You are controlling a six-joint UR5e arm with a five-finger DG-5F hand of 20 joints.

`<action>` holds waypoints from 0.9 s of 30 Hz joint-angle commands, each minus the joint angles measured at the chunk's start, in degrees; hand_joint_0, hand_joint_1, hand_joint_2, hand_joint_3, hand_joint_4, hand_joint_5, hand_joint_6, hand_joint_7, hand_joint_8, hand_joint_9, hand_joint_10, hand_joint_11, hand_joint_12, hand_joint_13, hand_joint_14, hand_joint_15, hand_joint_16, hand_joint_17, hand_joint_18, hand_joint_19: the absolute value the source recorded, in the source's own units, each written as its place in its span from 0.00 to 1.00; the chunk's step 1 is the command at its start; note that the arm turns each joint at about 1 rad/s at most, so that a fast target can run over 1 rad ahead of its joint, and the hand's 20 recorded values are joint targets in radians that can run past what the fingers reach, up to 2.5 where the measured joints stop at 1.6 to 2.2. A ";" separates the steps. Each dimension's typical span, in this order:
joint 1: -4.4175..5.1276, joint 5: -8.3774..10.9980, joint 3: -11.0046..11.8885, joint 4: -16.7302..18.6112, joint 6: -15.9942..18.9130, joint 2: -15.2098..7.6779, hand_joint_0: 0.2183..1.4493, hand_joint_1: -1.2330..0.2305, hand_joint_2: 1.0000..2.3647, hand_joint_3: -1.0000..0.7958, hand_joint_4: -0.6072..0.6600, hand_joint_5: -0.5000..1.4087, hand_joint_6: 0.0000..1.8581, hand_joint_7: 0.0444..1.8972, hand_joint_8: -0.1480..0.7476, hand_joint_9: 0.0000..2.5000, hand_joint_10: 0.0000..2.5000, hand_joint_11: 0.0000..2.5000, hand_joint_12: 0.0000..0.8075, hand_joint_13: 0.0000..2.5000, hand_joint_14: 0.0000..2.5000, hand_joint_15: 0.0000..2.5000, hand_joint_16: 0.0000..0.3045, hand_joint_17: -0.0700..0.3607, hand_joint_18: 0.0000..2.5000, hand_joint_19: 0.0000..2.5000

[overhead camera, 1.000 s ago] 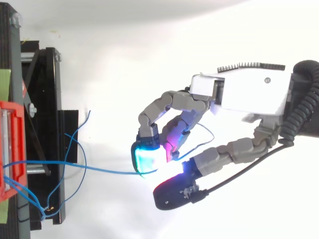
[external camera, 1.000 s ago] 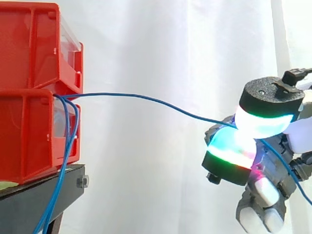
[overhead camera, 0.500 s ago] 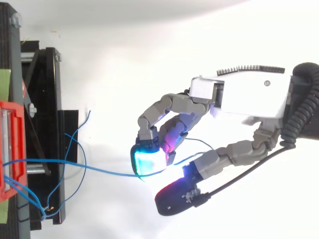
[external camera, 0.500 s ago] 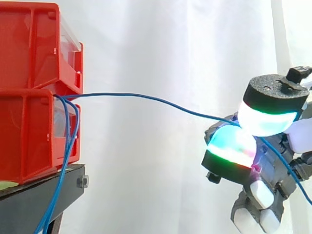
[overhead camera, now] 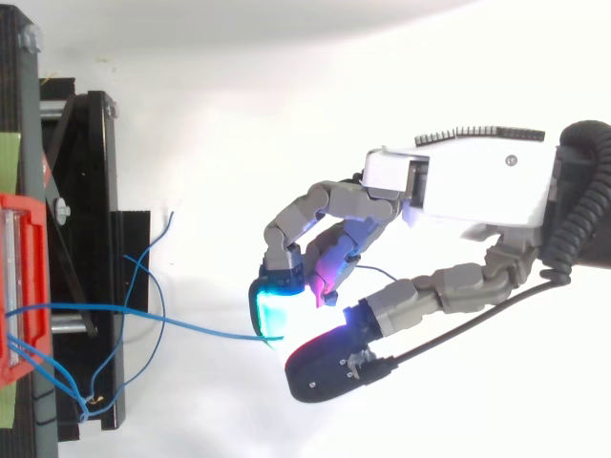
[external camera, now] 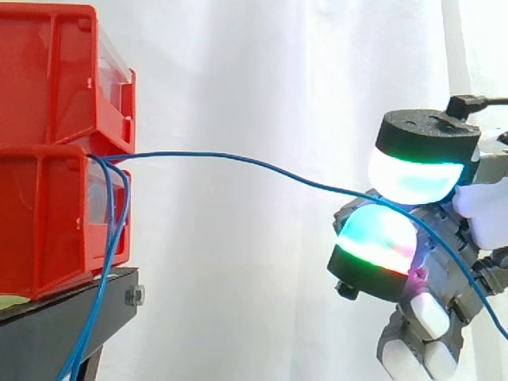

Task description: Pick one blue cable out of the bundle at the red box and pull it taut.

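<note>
Red bins: two, stacked, at 9 o'clock in the side view. The upper red bin (external camera: 48, 71) sits directly on the lower red bin (external camera: 40, 222), and the lower one rests on the black stand (external camera: 55, 325). A white curtain (external camera: 262, 79) hangs behind the work.

Blue cable (external camera: 182, 154): one strand is drawn out from the seam between the two bins. It runs toward 3 o'clock in a shallow arc (not a straight line) and dips as it nears the hand. Past the hand the same strand trails off toward 5 o'clock and leaves the side view at its right edge.

Hanging strands (external camera: 107, 254): at least two more blue strands leave the same seam and drop toward 6 o'clock along the front of the lower bin, past the edge of the stand. The exact number cannot be told where they overlap.

Hand (overhead camera: 468, 191): well apart from the bins, at 4 o'clock in the side view. Its fingers are curled. The thumb pad (external camera: 417, 171) glows white and green above a finger pad (external camera: 373, 238) that glows cyan, green and magenta. The two pads stand slightly apart, and the drawn-out cable runs unclamped between them, over the lower pad.
</note>
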 commanded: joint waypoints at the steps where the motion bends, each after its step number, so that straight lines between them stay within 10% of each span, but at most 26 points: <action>1: 0.02 -0.02 0.00 0.03 0.07 0.00 0.28 0.41 0.01 0.35 0.44 0.24 0.46 0.48 0.59 0.42 0.00 0.20 0.49 0.30 0.00 0.13 0.17 0.43 0.28 0.19; 27: 0.02 0.42 0.00 -0.14 -0.20 0.00 0.35 0.25 0.02 0.45 0.50 0.24 0.48 0.52 0.62 0.47 0.00 0.27 0.48 0.37 0.01 0.17 0.16 0.42 0.35 0.19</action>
